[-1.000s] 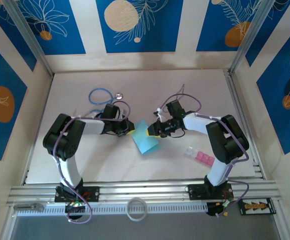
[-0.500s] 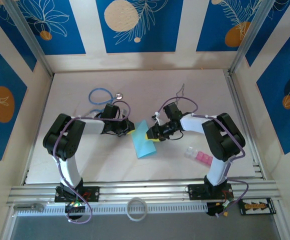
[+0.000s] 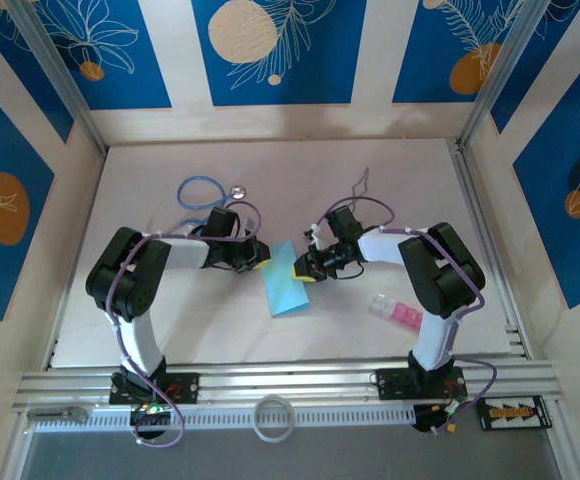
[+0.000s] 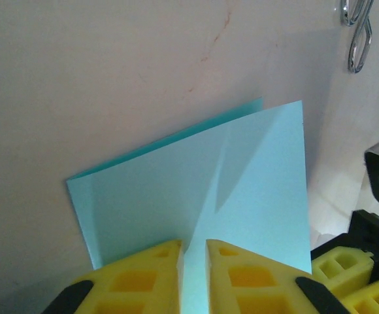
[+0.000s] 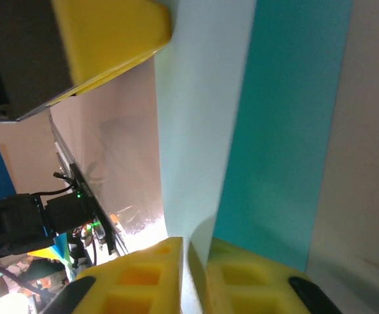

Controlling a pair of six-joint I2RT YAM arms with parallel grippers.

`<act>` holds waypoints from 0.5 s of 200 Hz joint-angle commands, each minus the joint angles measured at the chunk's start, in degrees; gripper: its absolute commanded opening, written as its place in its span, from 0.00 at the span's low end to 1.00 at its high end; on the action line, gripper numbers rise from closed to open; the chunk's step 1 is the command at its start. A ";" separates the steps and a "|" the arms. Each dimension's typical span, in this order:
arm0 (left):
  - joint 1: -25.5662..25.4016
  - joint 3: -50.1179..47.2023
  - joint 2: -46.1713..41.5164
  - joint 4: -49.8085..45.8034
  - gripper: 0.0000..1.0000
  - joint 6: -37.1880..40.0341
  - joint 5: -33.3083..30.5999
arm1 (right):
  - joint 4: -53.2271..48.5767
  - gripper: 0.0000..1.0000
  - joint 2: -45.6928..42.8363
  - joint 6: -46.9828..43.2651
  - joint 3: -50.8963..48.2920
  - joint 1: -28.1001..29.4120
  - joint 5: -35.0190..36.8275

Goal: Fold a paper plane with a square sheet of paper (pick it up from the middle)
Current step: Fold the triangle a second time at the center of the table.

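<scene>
Folded square sheet of paper at mid table, between both arms. Nipped narrow on opposite edges by left gripper and right gripper. Risk: tearing or stray creasing from opposed pulling; layer slip and crooked crease from uneven pinch.

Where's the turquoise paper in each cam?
Top external: folded turquoise paper mid-frame, between left pincer and right pincer.
Left wrist: lower centre, pinched by left pincer.
Right wrist: centre to right, pinched by right pincer.
Shared landmark: yellow pincer fingers gripping the paper.
</scene>
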 commanded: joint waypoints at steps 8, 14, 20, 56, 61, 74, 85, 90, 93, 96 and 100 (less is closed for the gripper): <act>-0.20 0.80 -2.61 2.78 0.23 1.03 2.05 | 0.39 0.11 0.74 2.96 -0.84 0.62 1.86; -0.34 0.76 -3.34 2.84 0.26 1.21 2.07 | 0.08 0.10 0.72 3.61 -0.91 0.70 3.09; -0.46 0.68 -4.12 2.85 0.27 1.47 1.90 | -0.24 0.09 0.72 4.26 -1.00 0.79 4.22; -1.15 0.84 -7.66 -0.52 0.34 3.68 0.85 | 2.43 0.06 -2.46 11.98 -4.02 1.28 12.58; -1.25 0.85 -7.98 -1.10 0.34 4.03 0.77 | 3.11 0.06 -3.07 13.68 -4.71 1.33 13.78; -1.66 0.89 -8.20 -2.22 0.32 4.65 0.85 | 5.37 0.06 -4.22 17.89 -6.25 1.45 15.22; -2.25 1.23 -7.98 -2.96 0.30 5.26 1.57 | 6.74 0.06 -4.56 20.35 -6.86 1.79 15.32; -2.53 1.50 -7.71 -3.39 0.29 5.65 1.92 | 6.95 0.06 -4.74 21.14 -6.95 2.04 15.48; -2.84 1.73 -7.50 -3.84 0.28 5.98 2.04 | 6.99 0.06 -4.85 21.43 -7.00 2.22 15.65; -3.03 1.99 -7.37 -4.40 0.27 6.26 1.98 | 7.00 0.06 -4.92 21.70 -7.07 2.36 15.73; -3.36 2.34 -7.20 -5.30 0.26 6.75 1.96 | 7.15 0.06 -5.00 22.16 -7.14 2.53 15.80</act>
